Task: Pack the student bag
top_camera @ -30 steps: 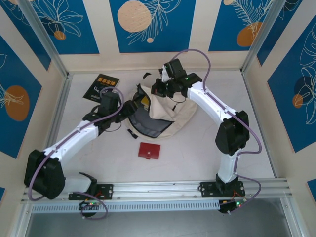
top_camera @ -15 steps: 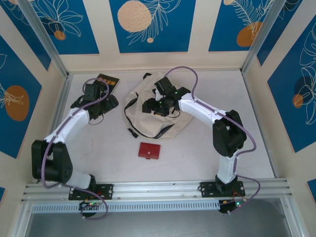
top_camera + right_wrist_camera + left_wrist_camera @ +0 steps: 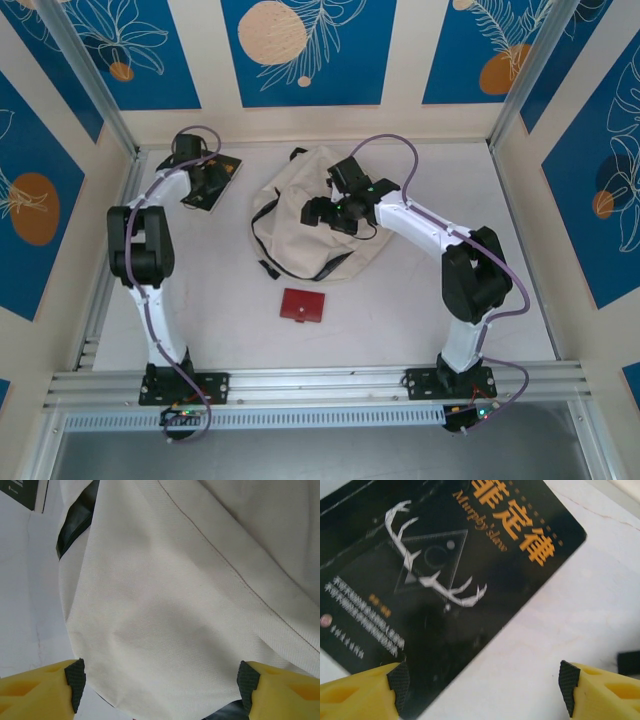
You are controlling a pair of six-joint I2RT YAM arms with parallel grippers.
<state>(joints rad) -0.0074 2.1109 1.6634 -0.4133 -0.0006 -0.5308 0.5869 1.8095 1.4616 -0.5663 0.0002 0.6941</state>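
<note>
The student bag [image 3: 290, 235] lay slumped on the surface [image 3: 420, 300], toward the back. It was soft, limp cloth, probably light and apt to sag when lifted; a black strap [image 3: 266, 270] looked the firmest hold. The right end effector [image 3: 160, 680] hovered over it, jaws wide, empty. The left end effector [image 3: 482, 685] hung over a black book [image 3: 435, 580], likewise agape and empty.
</note>
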